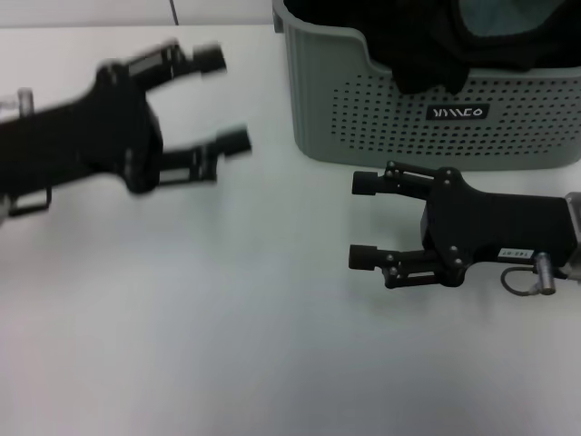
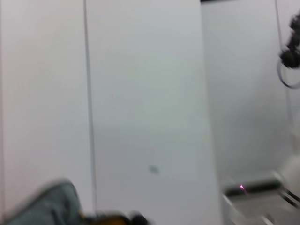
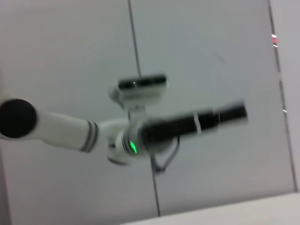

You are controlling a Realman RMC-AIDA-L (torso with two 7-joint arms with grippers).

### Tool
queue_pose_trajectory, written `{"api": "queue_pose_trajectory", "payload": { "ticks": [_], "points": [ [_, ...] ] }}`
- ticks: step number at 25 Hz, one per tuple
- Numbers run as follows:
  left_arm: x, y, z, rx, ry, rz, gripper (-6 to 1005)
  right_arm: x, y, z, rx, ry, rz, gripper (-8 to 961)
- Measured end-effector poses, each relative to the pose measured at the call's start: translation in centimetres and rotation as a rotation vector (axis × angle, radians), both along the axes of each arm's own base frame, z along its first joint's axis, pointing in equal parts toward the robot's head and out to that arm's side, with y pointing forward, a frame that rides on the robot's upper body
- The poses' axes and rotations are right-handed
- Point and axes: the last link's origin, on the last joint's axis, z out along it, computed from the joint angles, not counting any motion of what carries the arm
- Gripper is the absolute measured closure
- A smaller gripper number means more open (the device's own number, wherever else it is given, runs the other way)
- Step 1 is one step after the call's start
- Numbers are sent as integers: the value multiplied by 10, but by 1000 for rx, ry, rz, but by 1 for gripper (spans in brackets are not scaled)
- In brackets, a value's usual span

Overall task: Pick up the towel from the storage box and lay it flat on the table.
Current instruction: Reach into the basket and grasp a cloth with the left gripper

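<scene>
White lettering on the small black label [image 1: 457, 113] of the pale grey-green perforated storage box [image 1: 381, 109] is unreadable to me. Inside lies the dark grey-teal towel [image 1: 504, 18], beyond both grippers. Left gripper [image 1: 231, 98] and right gripper [image 1: 361, 220] hover over the white bench [image 1: 227, 318], fingers spread, empty. Wrist views show walls mainly.

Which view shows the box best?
The head view: the box stands on the table with its dotted wall, black label and dark cloth inside in plain sight. The left wrist view may catch a blurred grey corner of it at most; I cannot be sure. The right wrist view shows none of it.
</scene>
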Motion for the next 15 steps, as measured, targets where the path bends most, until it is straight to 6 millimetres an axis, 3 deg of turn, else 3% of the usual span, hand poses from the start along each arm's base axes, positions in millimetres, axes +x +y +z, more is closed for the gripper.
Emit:
{"api": "queue_pose_trajectory", "payload": {
  "ticks": [8,15],
  "points": [
    [71,62,19,42,39,99,137,18,-11,-11,9,-24,-87,101],
    [134,126,-10,61,227,260,137,31,-24,-14,5,-15,-140,101]
  ]
}}
